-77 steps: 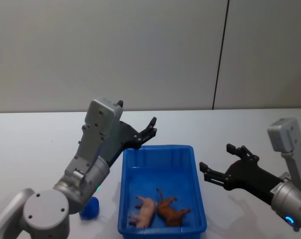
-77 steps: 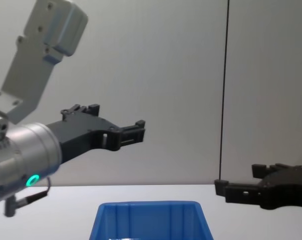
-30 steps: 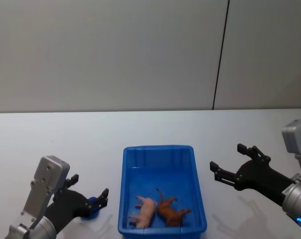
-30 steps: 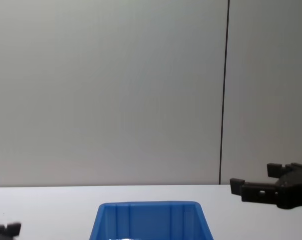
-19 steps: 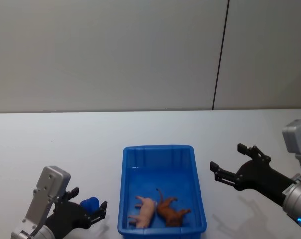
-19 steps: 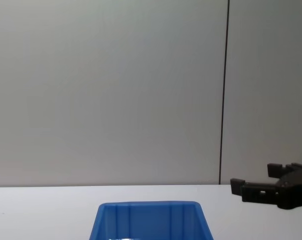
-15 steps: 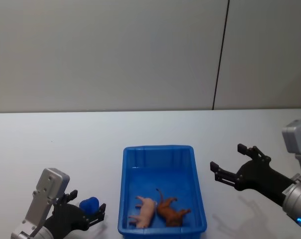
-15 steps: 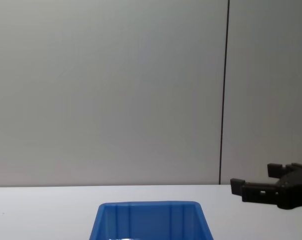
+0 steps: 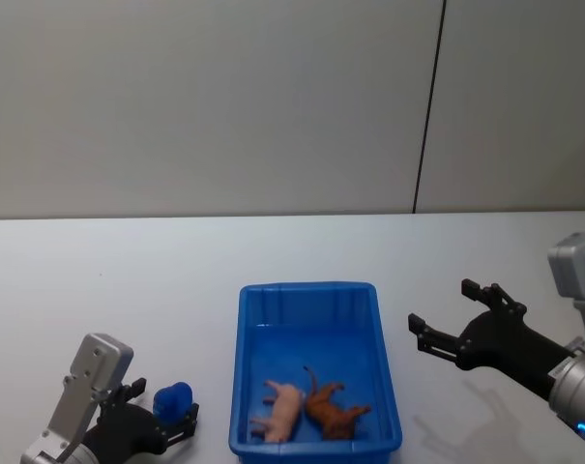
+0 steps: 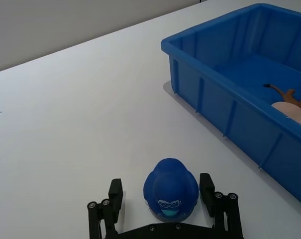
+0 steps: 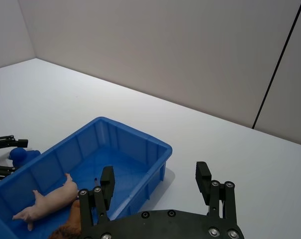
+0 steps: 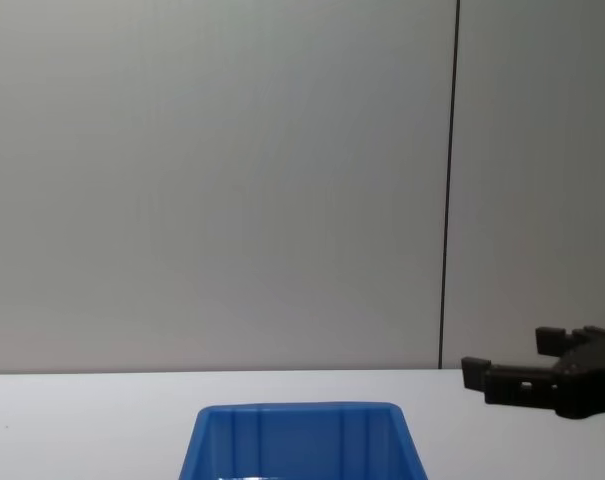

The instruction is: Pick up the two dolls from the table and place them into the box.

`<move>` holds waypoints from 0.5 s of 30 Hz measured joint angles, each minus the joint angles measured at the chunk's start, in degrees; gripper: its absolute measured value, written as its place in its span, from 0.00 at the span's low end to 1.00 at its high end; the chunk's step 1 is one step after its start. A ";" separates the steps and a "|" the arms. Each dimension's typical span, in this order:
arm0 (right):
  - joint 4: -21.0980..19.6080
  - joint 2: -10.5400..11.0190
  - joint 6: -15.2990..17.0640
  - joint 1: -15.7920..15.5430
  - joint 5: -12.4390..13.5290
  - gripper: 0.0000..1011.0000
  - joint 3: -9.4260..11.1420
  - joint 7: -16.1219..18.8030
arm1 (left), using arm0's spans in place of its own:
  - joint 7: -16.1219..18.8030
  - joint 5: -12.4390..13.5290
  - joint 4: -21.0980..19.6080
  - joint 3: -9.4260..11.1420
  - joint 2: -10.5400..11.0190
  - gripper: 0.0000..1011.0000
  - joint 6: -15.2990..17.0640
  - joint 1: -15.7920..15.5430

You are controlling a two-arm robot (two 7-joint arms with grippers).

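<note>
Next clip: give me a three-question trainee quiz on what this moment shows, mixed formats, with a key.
1. True or false: the pink doll and brown doll lie inside the blue box.
2. What stands on the table between the open fingers of the left gripper? A) blue toy figure B) red cup C) brown doll
3. Fill in: the right gripper hovers beside the box with its fingers ____.

Key: 1 true; 2 A; 3 open.

two dolls (image 9: 307, 411) in box (image 9: 311, 295), table (image 9: 128, 271) beneath
</note>
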 joint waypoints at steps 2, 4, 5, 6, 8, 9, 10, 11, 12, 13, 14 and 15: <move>0.00 0.00 0.00 0.00 0.00 0.99 0.00 0.00 | -0.68 0.45 0.68 0.00 -0.23 0.95 -0.01 -0.34; 0.00 0.00 0.00 0.00 0.00 0.99 0.00 0.00 | -1.09 0.73 1.04 0.00 -0.36 0.90 -0.04 -0.54; 0.00 0.00 0.00 0.00 0.00 0.99 0.00 0.00 | -1.20 0.81 1.19 0.01 -0.42 0.89 -0.05 -0.62; 0.00 0.00 0.00 0.01 0.00 0.99 0.00 0.00 | -1.53 1.04 1.49 0.03 -0.53 0.86 -0.11 -0.78; 0.00 0.00 0.00 0.00 0.00 0.99 0.00 0.00 | -2.12 1.38 1.90 0.05 -0.68 0.81 -0.27 -1.00; 0.00 0.00 0.00 0.00 0.00 0.99 0.00 0.00 | -2.29 1.46 2.01 0.06 -0.73 0.77 -0.31 -1.06; 0.00 0.00 0.00 0.00 0.00 0.99 0.00 0.00 | -2.42 1.54 2.11 0.06 -0.78 0.74 -0.34 -1.12; 0.00 0.00 0.00 0.00 0.00 0.99 0.00 0.00 | -2.60 1.65 2.21 0.07 -0.82 0.70 -0.39 -1.18; 0.00 0.00 0.00 0.00 0.00 0.99 0.00 0.00 | -2.84 1.80 2.40 0.08 -0.88 0.68 -0.46 -1.29; 0.00 0.00 0.00 0.00 0.00 0.99 0.00 0.00 | -2.95 1.87 2.49 0.08 -0.93 0.67 -0.46 -1.36; 0.00 0.00 0.00 0.00 0.00 0.99 0.00 0.00 | -3.05 1.94 2.55 0.08 -0.95 0.64 -0.46 -1.40; 0.00 0.00 0.00 0.00 0.00 0.99 0.00 0.00 | -3.23 2.09 2.68 0.08 -1.03 0.62 -0.43 -1.53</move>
